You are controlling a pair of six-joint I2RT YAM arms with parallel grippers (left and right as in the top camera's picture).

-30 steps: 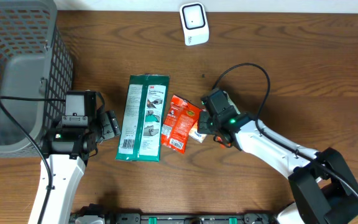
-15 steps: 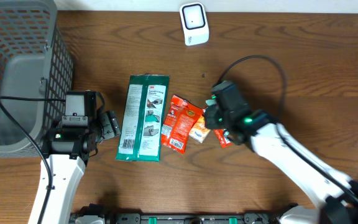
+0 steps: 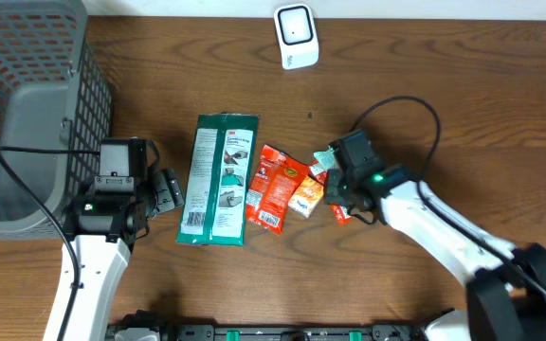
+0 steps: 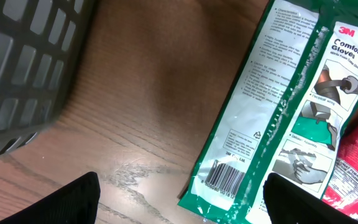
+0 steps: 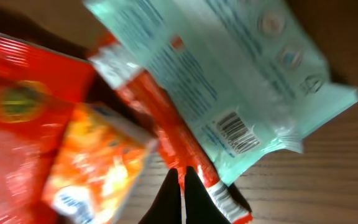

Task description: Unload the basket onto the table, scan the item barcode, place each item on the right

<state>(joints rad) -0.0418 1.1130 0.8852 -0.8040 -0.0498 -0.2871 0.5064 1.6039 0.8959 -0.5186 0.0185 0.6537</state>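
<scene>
Pale-teal crinkled packet shows a black barcode near its edge.

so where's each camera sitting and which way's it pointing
overhead: above the table, looking straight down; both arms, basket, scanner show.
left wrist: low by the basket, facing the glove pack; open left fingers at the bottom corners.
right wrist: close over a teal packet and red stick sachet; shut right fingers at the bottom.
shared: overhead and left wrist both show basket and glove pack.
</scene>
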